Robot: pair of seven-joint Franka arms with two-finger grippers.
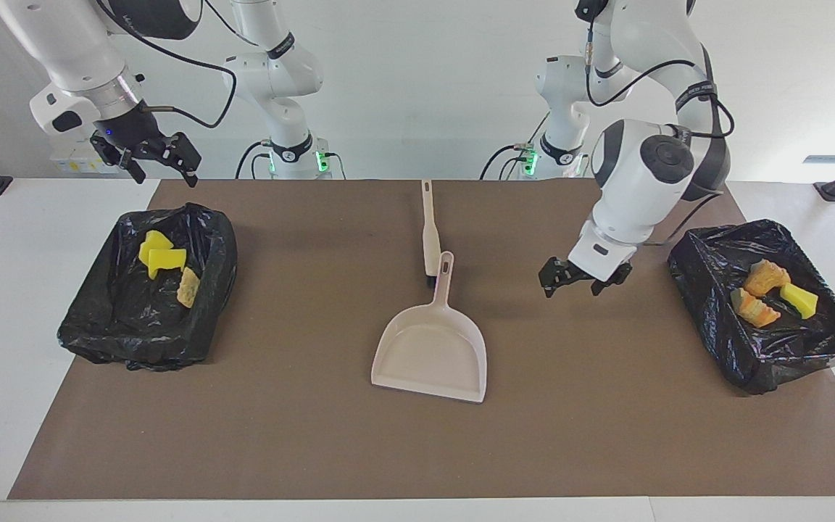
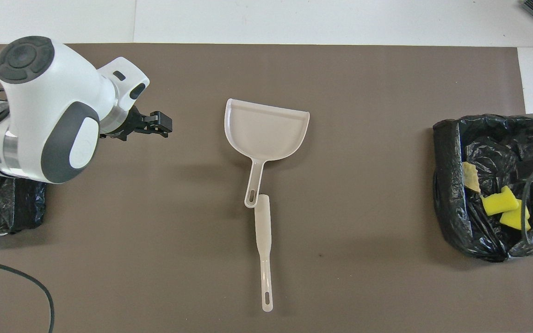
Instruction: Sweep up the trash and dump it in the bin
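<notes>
Black fingers on your left gripper [image 1: 583, 278] stand spread with nothing between them, hanging over bare brown mat [image 1: 301, 435] between the dustpan [image 1: 432, 351] and the bin at the left arm's end [image 1: 707, 319]. Your right gripper [image 1: 149, 154] waits, also spread and empty, up above the edge of the bin at the right arm's end [image 1: 91, 333].

Look outward from the left gripper: the dustpan lies flat at mid-table toward the right arm's end from it, and you can see it is empty. Its handle [image 2: 253, 178] points toward the robots, its wide mouth away from them, so the long axis runs straight out from your side of the table. The brush [image 2: 264, 249] lies nearly in line with that handle, nearer to the robots, its head meeting the handle's tip.

All the trash you can see already sits in the bins: yellow sponge pieces [image 1: 159, 257] and a brown bit in the one, orange-brown pieces [image 1: 759, 290] and a sponge wedge in the other. No loose scrap shows on the mat.

Judged from that, the sweeping looks finished. If you do need either tool again, your left arm is the nearer one, and you would cross the handle's axis from the side.
</notes>
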